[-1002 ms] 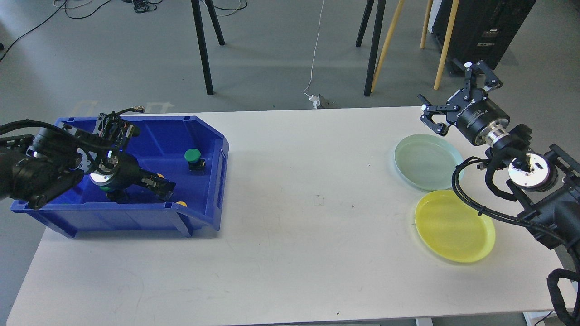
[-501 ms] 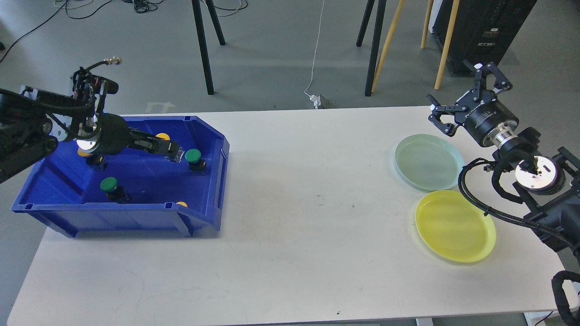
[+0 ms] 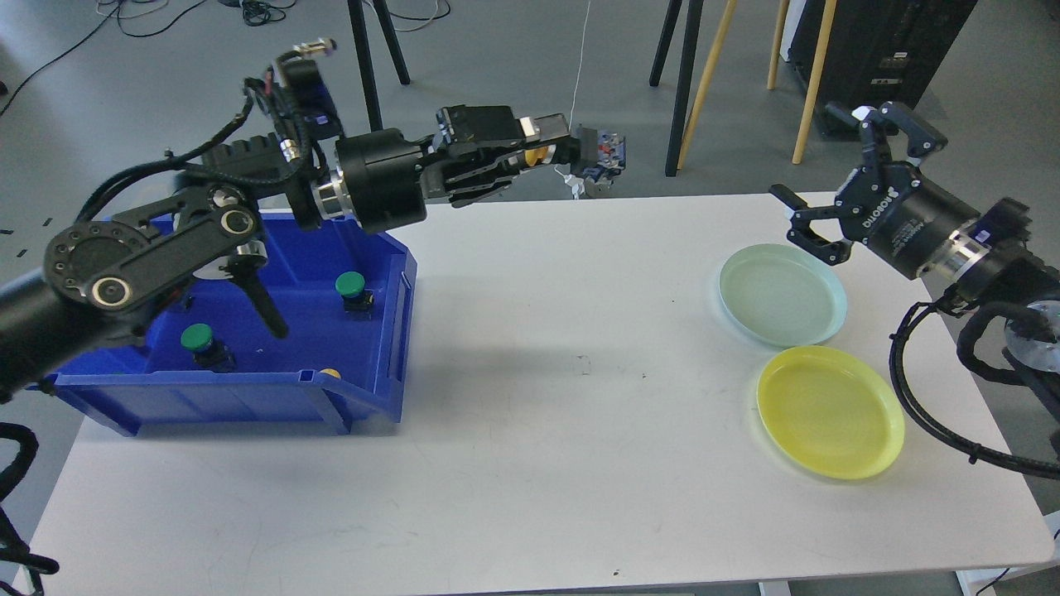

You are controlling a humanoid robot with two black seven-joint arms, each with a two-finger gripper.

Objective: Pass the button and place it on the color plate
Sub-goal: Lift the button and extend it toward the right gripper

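My left gripper [image 3: 571, 149] is raised above the table's far edge, near the middle, and is shut on a yellow button [image 3: 538, 154] whose black base [image 3: 602, 154] sticks out to the right. My right gripper [image 3: 824, 161] is open and empty, hovering above the far right of the table, just beyond the pale green plate [image 3: 782, 294]. The yellow plate [image 3: 830, 411] lies in front of the green one. Both plates are empty.
A blue bin [image 3: 389, 348] at the table's left holds two green buttons [image 3: 350, 285] [image 3: 197, 337] and a yellow button [image 3: 331, 373] half hidden by its front wall. Chair and tripod legs stand on the floor beyond the table.
My left gripper has lifted out of the bin with the yellow button and swung up and right, to above the table's far edge. My right gripper shifted slightly right and tilted.
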